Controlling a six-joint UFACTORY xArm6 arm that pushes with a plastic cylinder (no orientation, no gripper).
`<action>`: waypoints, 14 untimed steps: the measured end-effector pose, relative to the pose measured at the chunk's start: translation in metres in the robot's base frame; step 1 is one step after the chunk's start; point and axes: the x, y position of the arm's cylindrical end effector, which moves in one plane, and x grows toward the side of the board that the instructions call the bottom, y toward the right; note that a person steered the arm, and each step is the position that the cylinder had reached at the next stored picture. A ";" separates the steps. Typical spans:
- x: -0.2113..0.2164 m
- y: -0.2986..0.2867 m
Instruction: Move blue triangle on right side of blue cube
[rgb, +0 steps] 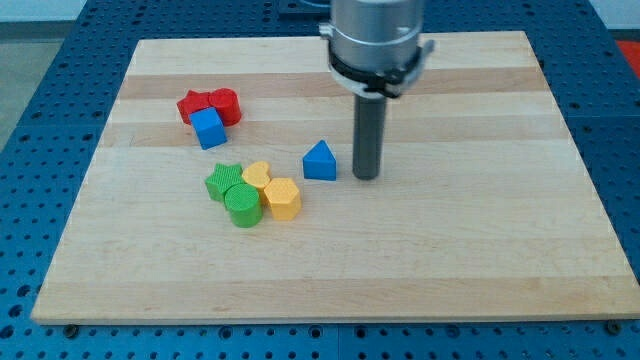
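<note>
The blue triangle (320, 161) lies near the middle of the wooden board (480, 260). The blue cube (209, 129) sits toward the view's upper left, touching two red blocks (210, 103) behind it. My tip (366, 177) rests on the board just to the right of the blue triangle, with a small gap between them. The triangle is well to the right of and a little below the blue cube.
A cluster below the cube holds a green star-like block (224, 180), a green cylinder (242, 206), a yellow heart-like block (258, 175) and a yellow hexagonal block (283, 198). The board lies on a blue perforated table (40, 120).
</note>
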 end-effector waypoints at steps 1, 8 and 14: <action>0.022 0.000; -0.068 -0.065; -0.093 -0.125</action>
